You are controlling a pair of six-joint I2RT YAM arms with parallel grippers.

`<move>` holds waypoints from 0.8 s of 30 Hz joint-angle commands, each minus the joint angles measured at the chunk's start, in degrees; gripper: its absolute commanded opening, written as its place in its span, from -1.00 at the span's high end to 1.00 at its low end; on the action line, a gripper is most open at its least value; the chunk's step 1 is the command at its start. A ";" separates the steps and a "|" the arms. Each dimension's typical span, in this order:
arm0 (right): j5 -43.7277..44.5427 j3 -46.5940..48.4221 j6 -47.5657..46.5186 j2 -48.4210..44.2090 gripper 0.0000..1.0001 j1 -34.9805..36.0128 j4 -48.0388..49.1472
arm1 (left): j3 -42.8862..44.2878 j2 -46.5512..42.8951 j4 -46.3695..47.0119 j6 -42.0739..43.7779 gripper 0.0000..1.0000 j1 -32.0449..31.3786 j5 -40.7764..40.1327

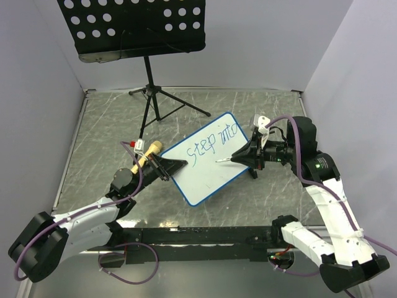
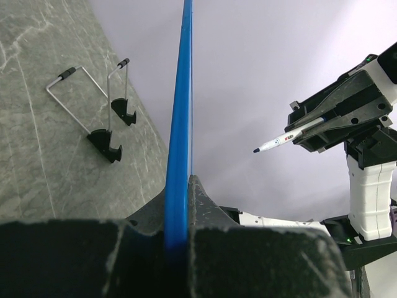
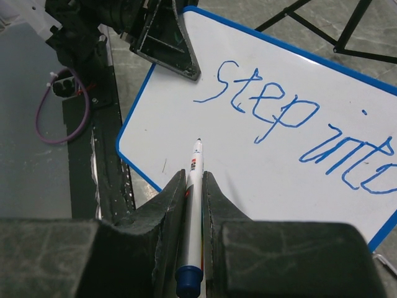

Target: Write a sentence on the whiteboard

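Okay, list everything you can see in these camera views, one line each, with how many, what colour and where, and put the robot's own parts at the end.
whiteboard: one, white with a blue frame, middle of the table, one edge in the left hand.
writing "step into": one line, blue, upper part of the board.
marker: one, white with a dark tip, in the right hand, tip just off the board.
music stand: one, black, perforated, at the table's far side.
wire stands: two, silver wire on black bases, on the table beside the board.
table: one, grey marbled.
left hand: one, black, shut on the whiteboard's edge.
right hand: one, black, shut on the marker.
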 commanded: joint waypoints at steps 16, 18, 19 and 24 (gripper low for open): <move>1.88 0.97 -2.06 -0.71 1.00 3.15 0.42 | 6.36 1.93 8.92 -1.24 0.98 -2.69 -2.90; 4.25 2.11 -2.67 -0.18 1.00 4.90 -0.28 | 7.06 2.55 9.10 -1.24 0.98 -2.87 -3.43; 5.74 3.07 -2.76 0.26 1.00 5.69 -0.37 | 7.33 2.72 9.10 -1.15 0.98 -2.96 -3.95; 11.11 5.37 -3.64 1.14 1.00 10.70 -1.52 | 9.35 3.95 8.75 -0.98 0.98 -3.57 -5.80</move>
